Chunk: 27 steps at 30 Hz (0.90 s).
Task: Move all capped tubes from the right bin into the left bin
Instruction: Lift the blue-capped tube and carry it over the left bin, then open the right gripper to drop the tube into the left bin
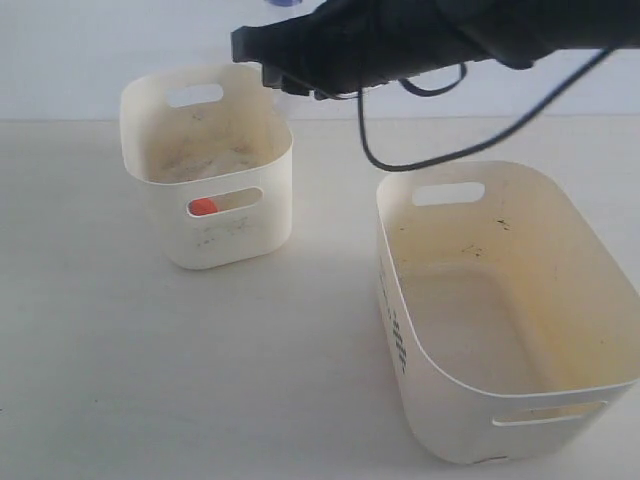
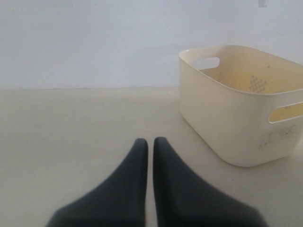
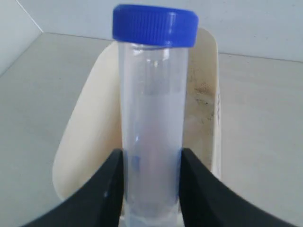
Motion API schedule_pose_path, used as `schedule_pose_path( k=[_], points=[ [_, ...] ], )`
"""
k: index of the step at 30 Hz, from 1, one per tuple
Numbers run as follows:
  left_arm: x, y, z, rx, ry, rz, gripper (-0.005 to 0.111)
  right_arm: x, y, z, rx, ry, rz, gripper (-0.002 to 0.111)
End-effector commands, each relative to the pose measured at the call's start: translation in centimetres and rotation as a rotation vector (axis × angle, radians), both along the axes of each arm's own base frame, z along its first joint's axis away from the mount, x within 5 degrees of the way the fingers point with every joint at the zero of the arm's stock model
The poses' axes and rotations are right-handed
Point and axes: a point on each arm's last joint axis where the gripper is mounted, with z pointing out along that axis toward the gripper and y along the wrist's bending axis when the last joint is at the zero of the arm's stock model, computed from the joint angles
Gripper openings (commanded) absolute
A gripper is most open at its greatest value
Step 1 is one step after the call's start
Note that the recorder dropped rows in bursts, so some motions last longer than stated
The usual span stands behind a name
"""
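Observation:
My right gripper [image 3: 151,153] is shut on a clear capped tube [image 3: 151,123] with a blue cap [image 3: 155,24]. In the right wrist view the tube stands over the left bin [image 3: 90,137]. The exterior view shows the right arm reaching across, its gripper [image 1: 272,80] above the back rim of the left bin [image 1: 175,215]. An orange cap [image 1: 203,207] shows through that bin's front slot. No tubes show inside the right bin [image 1: 470,425]. My left gripper [image 2: 150,141] is shut on nothing, well above the table, with the left bin [image 2: 222,127] off to one side.
A black cable [image 1: 440,155] loops down from the right arm above the right bin's back rim. The two bins stand a hand's width apart on a pale table [image 1: 150,370]. A white wall rises behind.

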Motion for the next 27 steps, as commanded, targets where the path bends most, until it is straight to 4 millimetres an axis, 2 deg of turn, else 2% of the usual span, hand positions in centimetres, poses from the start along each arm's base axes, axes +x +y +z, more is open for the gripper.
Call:
schedule_pose_path(
  k=[1, 7, 9, 12, 17, 19, 21, 23, 27],
  points=[
    [0.0, 0.0, 0.2, -0.016, -0.007, 0.001, 0.004, 3.1, 2.0, -1.1, 0.038, 0.007, -0.016, 0.000],
    [0.0, 0.0, 0.2, -0.016, -0.007, 0.001, 0.004, 4.9, 3.3, -2.6, 0.041, 0.050, 0.013, 0.000],
    [0.0, 0.0, 0.2, -0.016, -0.007, 0.001, 0.004, 5.0, 3.5, -2.9, 0.036, 0.061, 0.022, 0.005],
    [0.0, 0.0, 0.2, -0.016, -0.007, 0.001, 0.004, 5.1, 3.5, -3.2, 0.031, 0.072, 0.025, 0.024],
    [0.0, 0.0, 0.2, -0.016, -0.007, 0.001, 0.004, 4.9, 3.7, -4.1, -0.002, 0.098, 0.064, 0.068],
    [0.0, 0.0, 0.2, -0.016, -0.007, 0.001, 0.004, 4.9, 3.8, -4.2, -0.004, 0.108, 0.070, 0.074],
    [0.0, 0.0, 0.2, -0.016, -0.007, 0.001, 0.004, 4.9, 3.8, -4.2, -0.005, 0.112, 0.073, 0.073],
    [0.0, 0.0, 0.2, -0.016, -0.007, 0.001, 0.004, 4.8, 3.8, -4.2, -0.002, 0.119, 0.077, 0.066],
    [0.0, 0.0, 0.2, -0.016, -0.007, 0.001, 0.004, 4.2, 3.6, -2.9, 0.009, 0.124, 0.096, 0.042]
  ],
)
